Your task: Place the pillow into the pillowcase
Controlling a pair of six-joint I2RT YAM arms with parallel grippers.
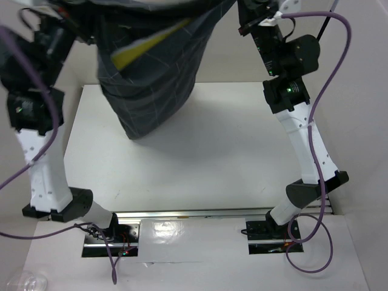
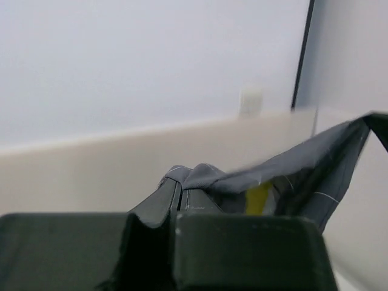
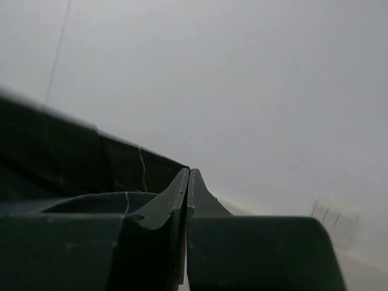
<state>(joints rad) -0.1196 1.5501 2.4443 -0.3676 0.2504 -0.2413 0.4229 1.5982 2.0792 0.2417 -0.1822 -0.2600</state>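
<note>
While both arms reach up toward 12 o'clock and run out of the top view, the pillowcase [image 1: 159,91] hangs between them as a dark charcoal sack with a thin light grid. Its upper part spreads along the frame's top edge from 11 to 1 o'clock. Its lower end droops to a rounded corner over the far side of the white bench [image 1: 242,157], at about 11 o'clock from the bench's middle. Whether that corner touches the bench cannot be told. Of the pillow [image 1: 148,43] only a slanted yellow strip with a sliver of white beside it shows, in a gap in the cloth near the sack's upper left; the rest is covered. In the left wrist view the left tool [image 2: 180,185] is clamped on a bunched fold of the grey cloth, which stretches away toward 3 o'clock with a taut upper edge, a patch of yellow peeping out under it at about 4 o'clock from the tips. In the right wrist view the right tool [image 3: 188,173] has its fingers pressed flat together, and the dark cloth with one pale grid line comes in from 9 o'clock and ends pinched at the tips. The left arm [image 1: 42,170] stands at 9 o'clock of the top view and the right arm [image 1: 303,139] at 3 o'clock, with a purple cable [image 1: 330,79] looping beside it.
</note>
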